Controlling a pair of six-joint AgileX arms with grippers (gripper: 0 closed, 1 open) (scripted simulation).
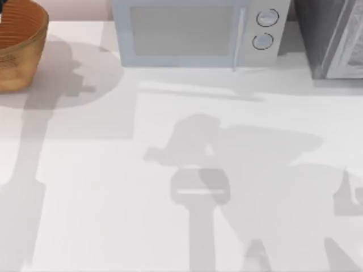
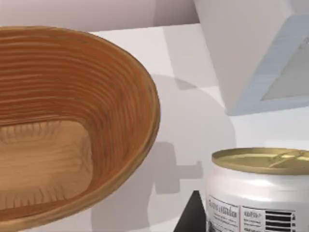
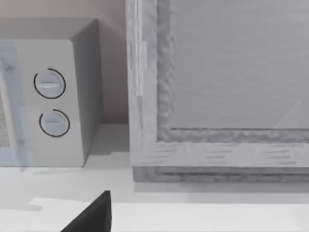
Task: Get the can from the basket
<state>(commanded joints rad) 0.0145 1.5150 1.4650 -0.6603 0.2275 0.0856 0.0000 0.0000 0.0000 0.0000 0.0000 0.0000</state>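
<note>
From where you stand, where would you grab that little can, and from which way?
Around its smooth round side wall, I'd say, fingers on opposite flanks just below the dull gold top. The can is held upright in my left gripper, outside the basket, so coming in level from the side away from the basket looks best. The flat lid offers no hold.

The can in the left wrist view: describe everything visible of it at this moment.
The small silver-white cylindrical metal can is held upright in the left gripper, close to the left wrist camera, outside the round woven orange-brown wicker basket, whose visible interior holds nothing. It has a dull gold top with a raised rim and a pressed groove, and a glossy white wall with small dark print and a barcode-like block. Its lower part is cut off by the frame. A dark end effector part sits beside it.
</note>
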